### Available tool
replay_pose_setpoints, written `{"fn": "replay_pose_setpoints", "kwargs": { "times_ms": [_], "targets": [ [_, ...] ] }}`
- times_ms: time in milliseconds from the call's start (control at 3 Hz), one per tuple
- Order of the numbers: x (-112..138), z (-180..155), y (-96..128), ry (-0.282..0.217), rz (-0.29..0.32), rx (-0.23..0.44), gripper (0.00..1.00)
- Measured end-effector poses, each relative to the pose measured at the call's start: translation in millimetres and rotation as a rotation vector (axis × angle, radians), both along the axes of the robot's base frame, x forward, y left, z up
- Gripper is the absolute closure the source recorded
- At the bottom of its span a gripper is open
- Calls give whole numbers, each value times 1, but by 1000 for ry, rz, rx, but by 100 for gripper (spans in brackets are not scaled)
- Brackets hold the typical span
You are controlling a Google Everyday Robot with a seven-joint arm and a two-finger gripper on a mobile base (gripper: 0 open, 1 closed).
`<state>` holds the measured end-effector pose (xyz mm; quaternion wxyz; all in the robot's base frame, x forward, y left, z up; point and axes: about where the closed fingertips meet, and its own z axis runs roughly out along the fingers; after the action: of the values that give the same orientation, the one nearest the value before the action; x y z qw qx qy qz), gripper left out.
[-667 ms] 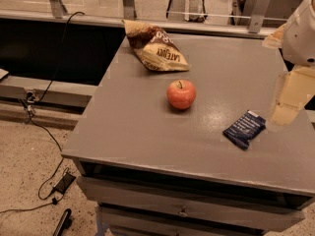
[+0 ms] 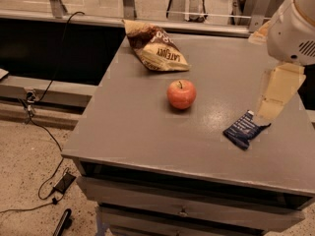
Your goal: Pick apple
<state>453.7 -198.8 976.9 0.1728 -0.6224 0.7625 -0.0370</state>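
The apple [image 2: 181, 94] is small, round and red-orange with a short dark stem. It stands upright near the middle of the grey table [image 2: 133, 127]. My gripper [image 2: 273, 96] hangs from the white arm [image 2: 295, 28] at the right edge of the view. It is above the table's right side, well to the right of the apple and not touching it. Nothing shows in its grasp.
A brown and yellow chip bag [image 2: 154, 47] lies at the table's back, behind the apple. A dark blue snack packet [image 2: 243, 130] lies just below the gripper. Metal railings run behind the table. Cables lie on the floor [image 2: 29, 181] at left.
The gripper has shifted a little to the left, toward the apple. The apple, chip bag and blue packet have not moved.
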Motion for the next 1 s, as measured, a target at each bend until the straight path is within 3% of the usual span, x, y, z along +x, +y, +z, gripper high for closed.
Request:
{"fn": "replay_pose_setpoints", "kwargs": {
  "times_ms": [333,667,1000],
  "targets": [
    [29,-7,32,-22,87,66,0],
    [58,-29,69,-10,162,132,0],
    [78,-58,93,15,196,166,0]
  ]
}}
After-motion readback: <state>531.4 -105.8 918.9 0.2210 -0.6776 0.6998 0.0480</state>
